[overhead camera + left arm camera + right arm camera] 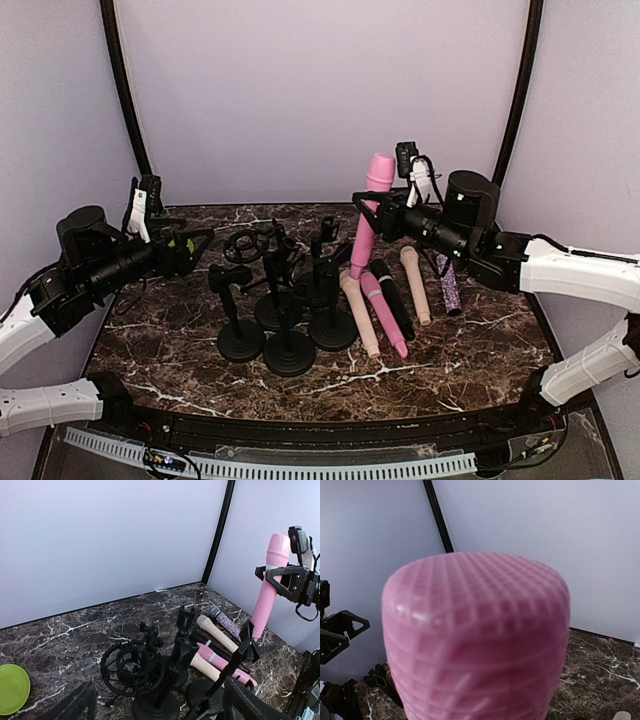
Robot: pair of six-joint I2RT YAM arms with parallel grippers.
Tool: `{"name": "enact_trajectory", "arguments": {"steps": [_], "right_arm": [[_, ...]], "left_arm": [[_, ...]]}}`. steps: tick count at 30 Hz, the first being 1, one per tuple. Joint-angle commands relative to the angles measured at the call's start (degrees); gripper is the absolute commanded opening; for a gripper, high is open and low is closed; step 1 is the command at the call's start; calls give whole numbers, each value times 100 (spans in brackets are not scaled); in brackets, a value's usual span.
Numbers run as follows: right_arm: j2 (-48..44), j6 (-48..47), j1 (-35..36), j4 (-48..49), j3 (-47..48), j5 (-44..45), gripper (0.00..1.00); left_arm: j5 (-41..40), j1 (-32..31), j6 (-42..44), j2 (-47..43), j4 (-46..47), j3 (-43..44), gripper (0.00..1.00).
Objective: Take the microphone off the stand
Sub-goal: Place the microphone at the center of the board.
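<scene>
The pink microphone (366, 225) stands nearly upright over the table's (480, 345) back right part, head up and leaning slightly right. It is glossy, with a waffle-patterned head. That head fills the right wrist view, and its lower end is hard to make out. The right claw (378, 208) clamps its body. The left claw (198, 240) gapes wide and holds nothing, beside the black stands (290, 355).

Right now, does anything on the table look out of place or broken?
Nothing looks broken or spilled. Only the green plate on the table's left side seems out of place among the stands and mics. The right gripper holds a pink mic in the air.
</scene>
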Motion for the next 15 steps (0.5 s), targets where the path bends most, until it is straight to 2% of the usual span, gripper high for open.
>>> {"name": "enact_trajectory", "arguments": {"steps": [1, 5, 7, 10, 15], "right_arm": [[-72, 252, -226, -235, 235, 283, 16], [-158, 327, -410, -735, 216, 418, 16], [-226, 351, -542, -1067, 171, 491, 16], [-300, 439, -752, -1605, 98, 606, 16], [-232, 613, -1162, -2406, -64, 634, 16]], "left_arm": [[-142, 13, -5, 549, -638, 1039, 91], [35, 325, 309, 1270, -1274, 1922, 91], [342, 753, 463, 1500, -1400, 2132, 92], [908, 1608, 553, 1747, -1321, 2209, 92], [1618, 2523, 472, 2025, -1071, 2014, 92]]}}
